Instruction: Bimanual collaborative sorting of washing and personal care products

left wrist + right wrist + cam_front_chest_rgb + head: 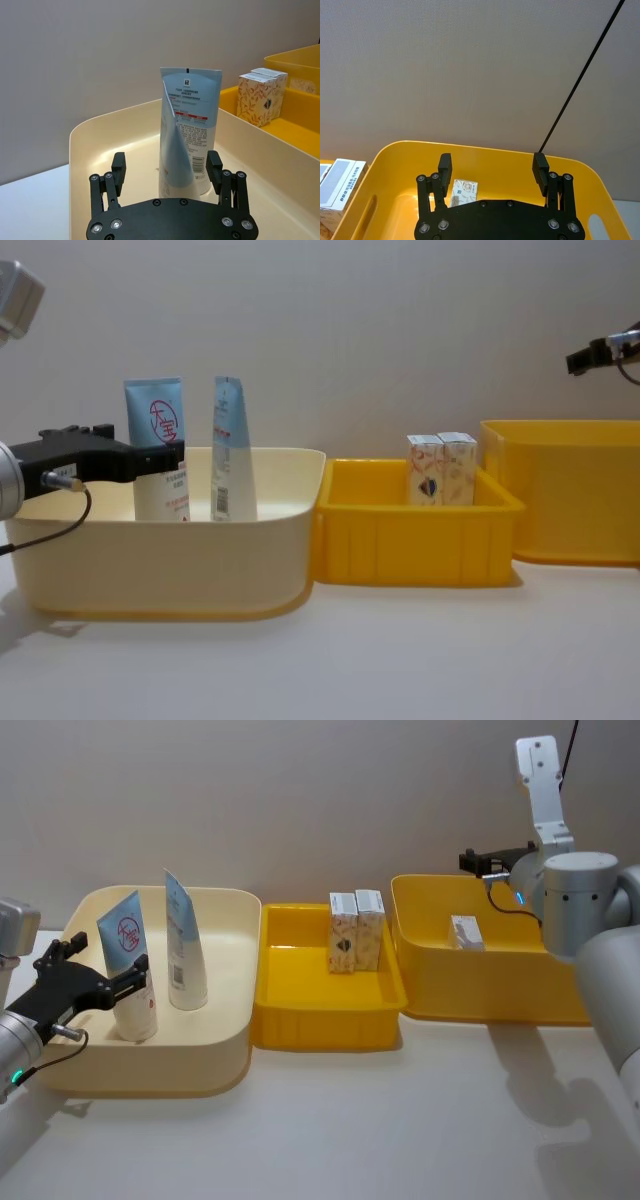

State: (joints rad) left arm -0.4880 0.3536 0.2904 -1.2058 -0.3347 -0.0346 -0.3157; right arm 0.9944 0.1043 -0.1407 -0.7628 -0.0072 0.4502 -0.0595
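Two light-blue-and-white tubes stand upright in the cream bin: a wide tube with a red mark and a slim tube. My left gripper reaches in from the left at the wide tube, open, one finger on each side of it; in the left wrist view the gripper has both tubes just ahead. Two printed cartons stand in the middle yellow bin. A third carton lies in the right yellow bin. My right gripper hovers open above that bin's back.
The three bins stand side by side across the white table, close to a plain wall behind. Bare table runs along the front. A black cable hangs by the right arm.
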